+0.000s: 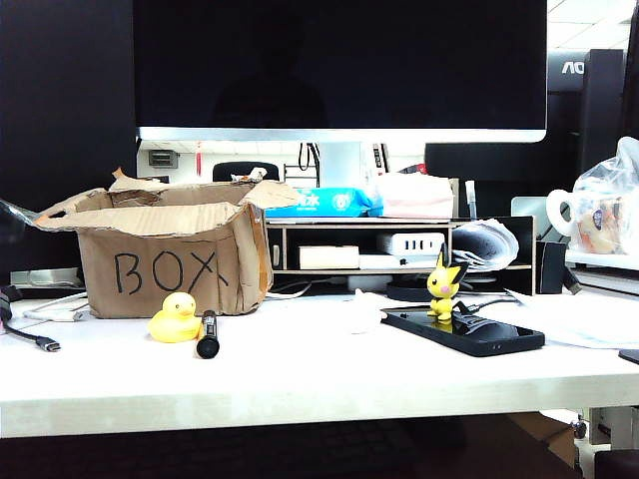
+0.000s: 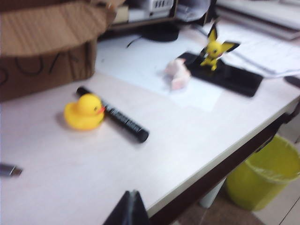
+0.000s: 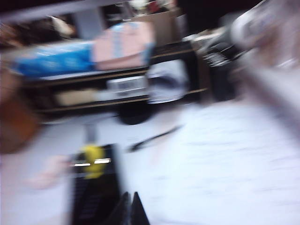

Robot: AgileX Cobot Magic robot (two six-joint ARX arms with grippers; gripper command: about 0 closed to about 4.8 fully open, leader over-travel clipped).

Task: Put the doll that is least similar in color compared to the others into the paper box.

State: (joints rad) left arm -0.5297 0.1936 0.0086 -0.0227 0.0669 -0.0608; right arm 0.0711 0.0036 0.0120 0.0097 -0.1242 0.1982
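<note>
The doll [image 2: 177,75], a small whitish-pink figure, lies on the white table between the paper box [image 2: 47,51] and a black phone [image 2: 225,75]. In the exterior view the doll [image 1: 365,310] is a faint pale shape right of the paper box [image 1: 165,259], which is marked "BOX". My left gripper [image 2: 132,192] is shut and empty, hovering near the table's front edge, well short of the doll. My right gripper [image 3: 131,194] is also shut and empty; its view is blurred, with the doll [image 3: 49,173] a pink smear beside the phone. Neither gripper shows in the exterior view.
A yellow duck [image 1: 175,319] and a black marker [image 1: 208,334] lie in front of the box. A yellow pointy-eared figure [image 1: 444,289] stands on the black phone [image 1: 464,331]. A shelf [image 1: 359,244] and monitor stand behind. A yellow bin [image 2: 265,178] sits below the table edge.
</note>
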